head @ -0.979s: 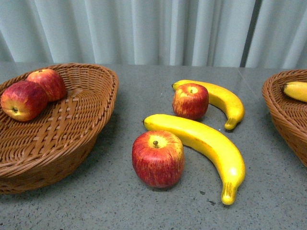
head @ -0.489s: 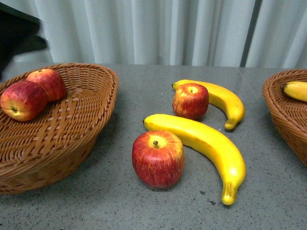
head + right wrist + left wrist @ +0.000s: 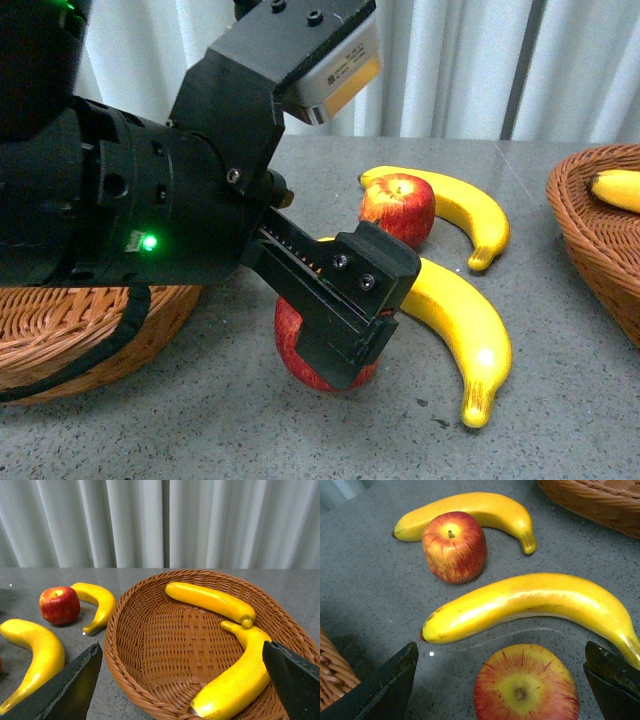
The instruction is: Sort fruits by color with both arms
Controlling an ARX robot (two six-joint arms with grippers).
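- Apples (image 3: 454, 546): glossy red, streaked yellow at the crown.
- Bananas (image 3: 530, 605): bright yellow, dark tips.
- Basket (image 3: 131, 645): woven brown wicker.
- Table (image 3: 365, 580): grey, finely speckled.
- Left arm (image 3: 120, 200): black, one green light.
- Curtain (image 3: 150, 520): pale grey, pleated.

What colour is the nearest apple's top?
Yellow centre on the apple, red streaks outward; left wrist view.

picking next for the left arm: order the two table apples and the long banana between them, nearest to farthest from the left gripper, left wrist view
1. near apple, between the open jaws of the left gripper
2. long banana, just beyond it
3. far apple, beyond that banana
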